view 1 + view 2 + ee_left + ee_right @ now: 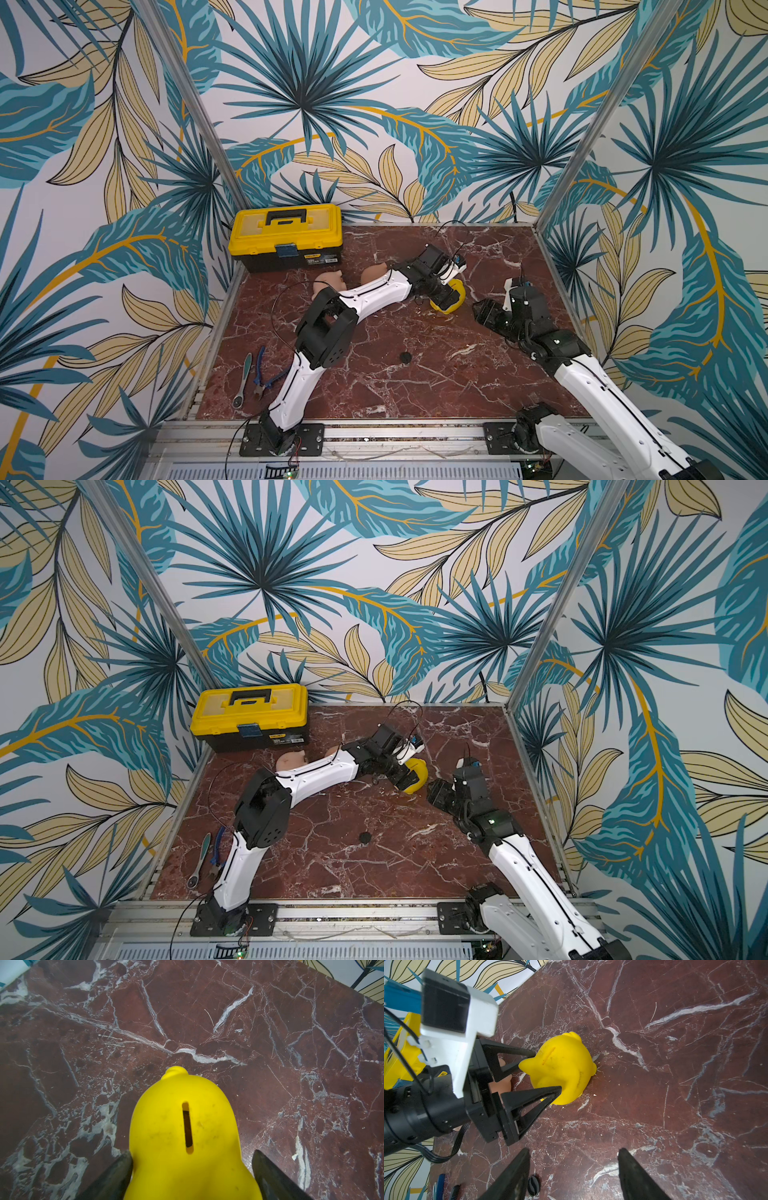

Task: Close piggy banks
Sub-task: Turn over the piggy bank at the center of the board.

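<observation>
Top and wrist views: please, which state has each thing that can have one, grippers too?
toolbox, lid closed.
yellow piggy bank, not yet gripped; whether plugged, cannot tell.
left gripper, open around yellow piggy bank.
right gripper, open, empty.
black plug, lying loose, in no bank.
pink piggy banks, partly hidden; closure unclear.

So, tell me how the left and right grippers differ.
The left gripper straddles the yellow piggy bank; the right gripper is open and empty. The left gripper is at that bank; the right gripper sits short of it, above the marble table. Both are black, two-fingered, aimed at it.
</observation>
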You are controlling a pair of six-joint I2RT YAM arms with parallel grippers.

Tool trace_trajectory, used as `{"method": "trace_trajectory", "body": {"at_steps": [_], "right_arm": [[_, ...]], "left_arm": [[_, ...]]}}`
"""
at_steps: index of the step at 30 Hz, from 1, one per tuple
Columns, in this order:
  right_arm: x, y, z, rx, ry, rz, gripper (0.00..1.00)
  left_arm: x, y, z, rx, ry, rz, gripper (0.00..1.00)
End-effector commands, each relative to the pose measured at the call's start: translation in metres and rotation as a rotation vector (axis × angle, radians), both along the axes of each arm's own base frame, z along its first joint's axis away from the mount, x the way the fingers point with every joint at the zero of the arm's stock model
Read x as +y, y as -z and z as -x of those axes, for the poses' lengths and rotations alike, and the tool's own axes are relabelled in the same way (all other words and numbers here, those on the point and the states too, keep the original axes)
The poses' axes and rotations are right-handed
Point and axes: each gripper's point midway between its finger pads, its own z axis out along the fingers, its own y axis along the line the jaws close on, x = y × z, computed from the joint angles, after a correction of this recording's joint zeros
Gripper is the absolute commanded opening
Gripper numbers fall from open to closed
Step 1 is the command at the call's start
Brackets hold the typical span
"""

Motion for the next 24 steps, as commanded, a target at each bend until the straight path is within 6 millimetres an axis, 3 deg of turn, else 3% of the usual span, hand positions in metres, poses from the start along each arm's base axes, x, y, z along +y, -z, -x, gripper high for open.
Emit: {"method": "trace_trajectory", "body": {"at_steps": [1,12,24], "right_arm": [[-0.005,0.004,0.004,0.014,0.004,0.031,0.68],[-0.005,0.002,0.002,0.005,0.006,0.027,0.68],[0.003,-0.002,0.001,-0.001,-0.026,-0.003,0.67]], "left_arm": [[-0.004,0.008,0.001,0.018,0.012,-0.017,0.85],[0.004,-0.014,0.016,0.123,-0.066,0.058,0.77],[0.044,-0.015,0.033,0.367,-0.244,0.160,0.75]]}}
